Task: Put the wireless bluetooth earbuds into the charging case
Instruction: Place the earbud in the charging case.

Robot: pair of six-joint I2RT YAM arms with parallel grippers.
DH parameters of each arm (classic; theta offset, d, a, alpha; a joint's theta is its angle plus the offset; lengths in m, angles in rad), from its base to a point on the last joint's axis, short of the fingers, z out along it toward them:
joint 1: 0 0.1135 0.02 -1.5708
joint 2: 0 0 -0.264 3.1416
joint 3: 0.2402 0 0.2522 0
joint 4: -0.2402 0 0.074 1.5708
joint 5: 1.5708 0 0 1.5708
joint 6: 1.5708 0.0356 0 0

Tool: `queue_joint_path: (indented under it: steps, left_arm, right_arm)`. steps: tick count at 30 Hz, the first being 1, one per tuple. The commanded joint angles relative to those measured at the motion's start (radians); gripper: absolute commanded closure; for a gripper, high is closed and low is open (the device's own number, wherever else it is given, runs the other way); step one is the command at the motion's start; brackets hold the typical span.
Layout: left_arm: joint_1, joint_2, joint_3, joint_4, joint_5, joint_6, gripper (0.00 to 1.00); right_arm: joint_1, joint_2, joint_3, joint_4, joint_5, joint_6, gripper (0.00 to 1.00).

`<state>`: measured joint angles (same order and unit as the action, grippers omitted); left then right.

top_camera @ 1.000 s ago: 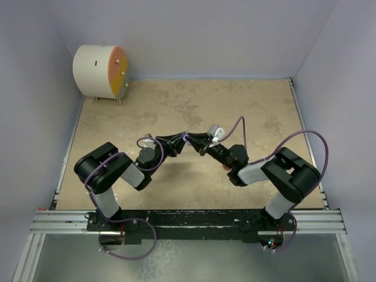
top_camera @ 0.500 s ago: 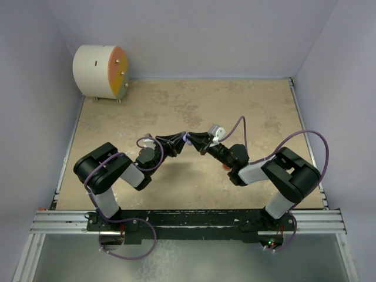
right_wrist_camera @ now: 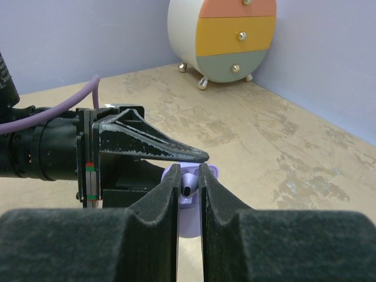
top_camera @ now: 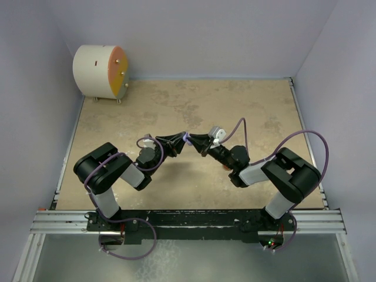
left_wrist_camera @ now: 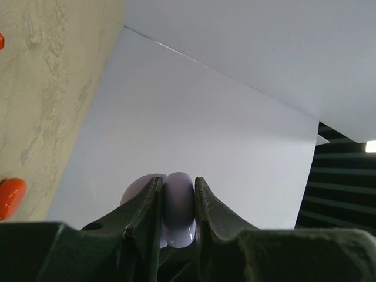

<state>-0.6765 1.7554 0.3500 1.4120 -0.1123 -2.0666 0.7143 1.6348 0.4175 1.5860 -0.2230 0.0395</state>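
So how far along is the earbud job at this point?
Nothing shows as seated yet. In hand: the right gripper pinches a lavender earbud right at the lavender case clamped in the left gripper. Left: seating that earbud, then the rest. A red piece lies on the table; I cannot tell whether it is an earbud or a case.

Overhead above table [top_camera: 194, 106]; close, opposed wrist views

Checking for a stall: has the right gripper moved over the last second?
Yes, slightly: the right gripper has drifted away from the cabinet, toward the near rail.
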Motion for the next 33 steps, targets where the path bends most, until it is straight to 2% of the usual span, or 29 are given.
queue_joint_path:
  steps: [1, 13, 22, 27, 33]
  left_arm:
    - [-0.006, -0.037, 0.036, 0.058, -0.023, -0.023, 1.0]
    - [-0.006, -0.038, 0.053, 0.043, -0.024, -0.017, 1.0]
    - [-0.005, -0.036, 0.057, 0.044, -0.027, -0.017, 1.0]
    - [-0.005, -0.023, 0.068, 0.047, -0.026, -0.017, 1.0]
    - [-0.005, -0.007, 0.079, 0.05, -0.024, -0.014, 1.0]
  right_arm:
    - [-0.004, -0.031, -0.019, 0.779, 0.01, -0.029, 1.0]
    - [-0.004, -0.035, -0.028, 0.781, 0.006, -0.021, 1.0]
    - [-0.003, -0.045, -0.034, 0.779, -0.008, -0.002, 0.77]
    - [-0.004, -0.055, -0.037, 0.778, -0.021, 0.013, 0.61]
    - [-0.004, -0.081, -0.042, 0.776, -0.014, 0.014, 0.5]
